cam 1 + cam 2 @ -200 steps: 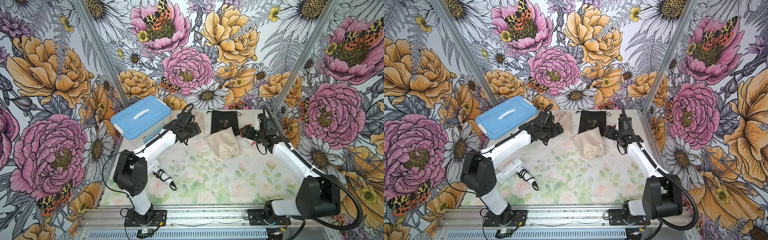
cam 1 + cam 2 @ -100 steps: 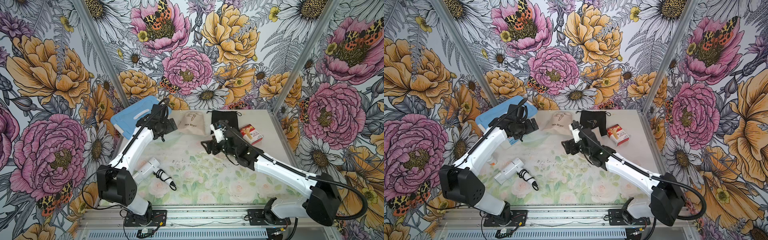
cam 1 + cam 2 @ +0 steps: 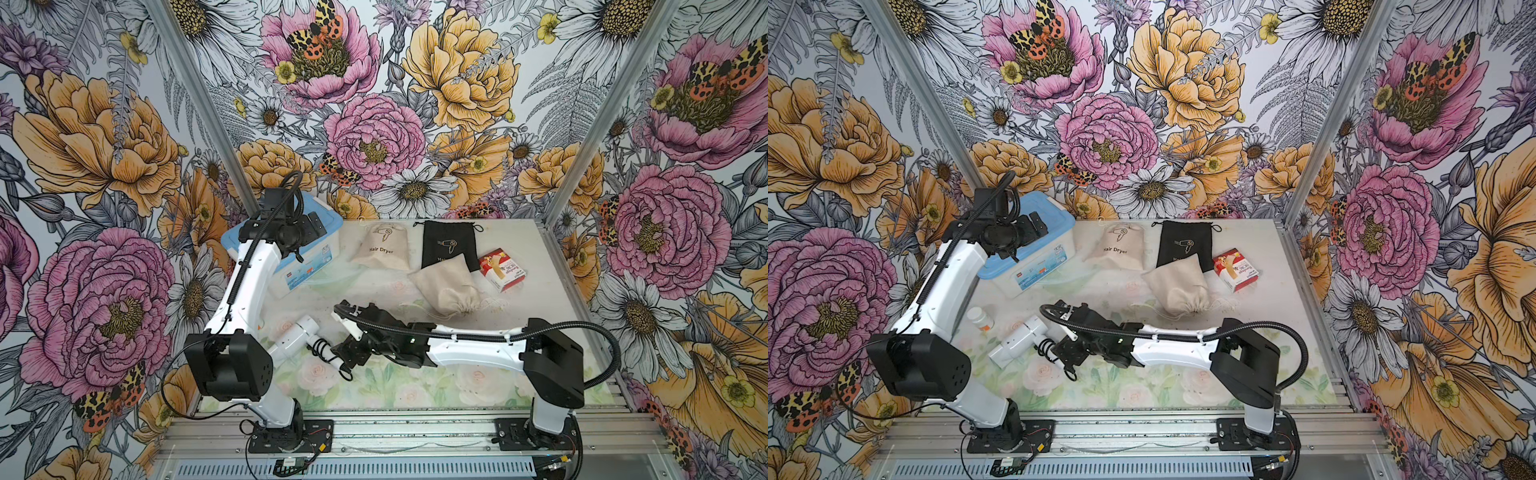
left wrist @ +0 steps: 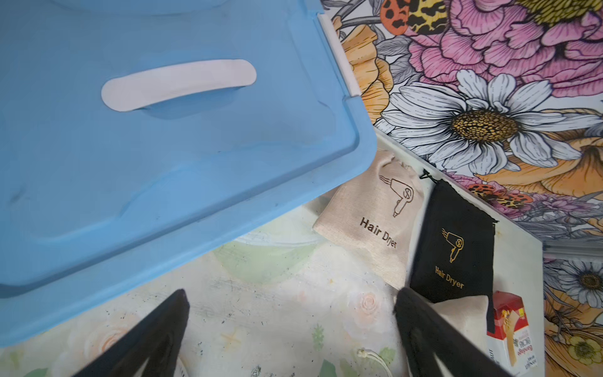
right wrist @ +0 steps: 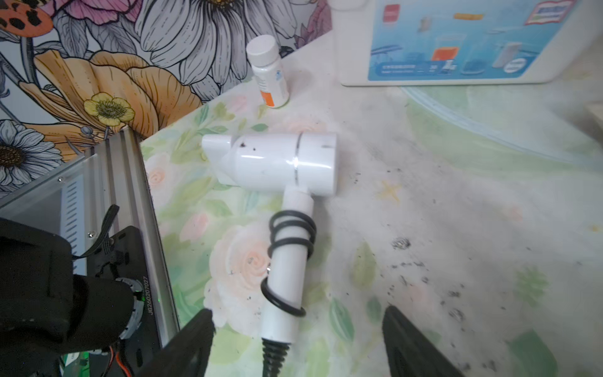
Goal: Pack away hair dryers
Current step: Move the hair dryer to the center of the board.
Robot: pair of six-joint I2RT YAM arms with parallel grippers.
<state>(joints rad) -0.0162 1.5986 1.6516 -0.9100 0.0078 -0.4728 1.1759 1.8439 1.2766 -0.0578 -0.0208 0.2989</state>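
The white plastic hair dryer (image 5: 284, 163), black cord round its handle, lies near-left on the floral table mat (image 5: 456, 228) — the right gripper (image 5: 298, 313) has its fingers apart astride the handle's end. Far left, the left gripper (image 4: 292, 293) hangs above a blue-lidded plastic box (image 4: 163, 147) — fingers apart.

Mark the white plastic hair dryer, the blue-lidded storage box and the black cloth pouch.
white plastic hair dryer (image 5: 280, 163): right wrist view, barrel.
blue-lidded storage box (image 4: 179, 147): left wrist view, lid.
black cloth pouch (image 3: 449, 245): in a top view, printed front.
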